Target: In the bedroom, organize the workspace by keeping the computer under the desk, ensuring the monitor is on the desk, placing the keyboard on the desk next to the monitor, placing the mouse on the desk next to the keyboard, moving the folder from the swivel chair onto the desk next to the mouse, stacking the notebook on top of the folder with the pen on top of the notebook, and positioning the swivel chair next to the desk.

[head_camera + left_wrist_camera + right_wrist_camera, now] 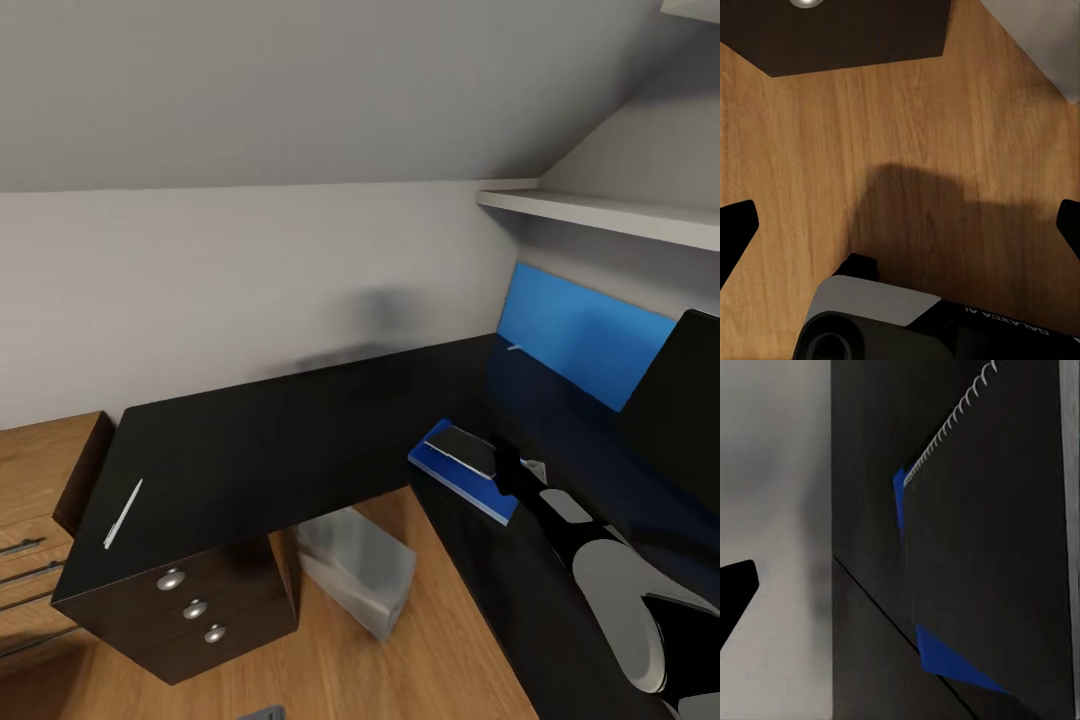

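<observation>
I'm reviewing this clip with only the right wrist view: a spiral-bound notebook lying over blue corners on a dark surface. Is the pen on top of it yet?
Observer: No. The pen lies on the far left end of the desk, above the drawer unit, well apart from the notebook.
Operator: Where on the desk is that stack?
Observer: The folder under the notebook sits at the desk's front edge near the inner corner of the L. The monitor stands farther along that wing.
Operator: And the computer?
Observer: The computer stands on the wooden floor under the desk, beside the drawer unit.
</observation>
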Tool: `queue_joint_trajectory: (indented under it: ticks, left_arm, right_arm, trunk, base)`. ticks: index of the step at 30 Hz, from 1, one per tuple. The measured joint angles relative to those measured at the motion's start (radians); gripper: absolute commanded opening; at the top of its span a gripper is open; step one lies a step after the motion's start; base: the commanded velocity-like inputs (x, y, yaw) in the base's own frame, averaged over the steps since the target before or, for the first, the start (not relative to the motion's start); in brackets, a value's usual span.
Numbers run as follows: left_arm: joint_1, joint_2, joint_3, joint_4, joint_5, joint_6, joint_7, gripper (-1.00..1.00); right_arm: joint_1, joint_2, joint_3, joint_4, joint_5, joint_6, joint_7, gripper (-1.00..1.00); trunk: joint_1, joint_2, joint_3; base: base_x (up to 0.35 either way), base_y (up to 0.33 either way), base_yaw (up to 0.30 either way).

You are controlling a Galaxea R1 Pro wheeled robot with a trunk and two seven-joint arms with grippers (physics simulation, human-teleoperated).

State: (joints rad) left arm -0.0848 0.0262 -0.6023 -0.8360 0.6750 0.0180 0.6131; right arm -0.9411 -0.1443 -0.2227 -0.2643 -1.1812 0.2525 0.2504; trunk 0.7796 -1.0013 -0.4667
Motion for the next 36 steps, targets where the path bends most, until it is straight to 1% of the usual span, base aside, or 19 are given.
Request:
queue_joint_trajectory:
  ticks: [7,14,27,36]
  left_arm:
    - [0.0,0.0,0.0,0.0,0.0,0.0,0.0,1.0]
    - [0.0,0.0,0.0,0.0,0.001,0.0,0.0,1.0]
    - [0.0,0.0,0.003,0.0,0.001,0.0,0.0,1.0]
    - [0.0,0.0,0.003,0.0,0.001,0.0,0.0,1.0]
  right_arm:
    - [0.0,0.0,-0.001,0.0,0.0,0.0,0.005,1.0]
    - [0.0,0.0,-0.001,0.0,0.0,0.0,0.005,1.0]
    - [0.0,0.0,-0.001,0.0,0.0,0.0,0.005,1.0]
    - [0.0,0.0,-0.001,0.0,0.0,0.0,0.005,1.0]
  trunk:
    - [0.0,0.0,0.0]
    - [0.0,0.0,0.0]
    - [0.0,0.0,0.0]
    - [0.0,0.0,0.0]
  base:
    - [-0.001,-0.001,0.0]
    - [-0.078,-0.093,0.0]
    - [-0.007,-0.007,0.0]
    - [-0.062,-0.068,0.0]
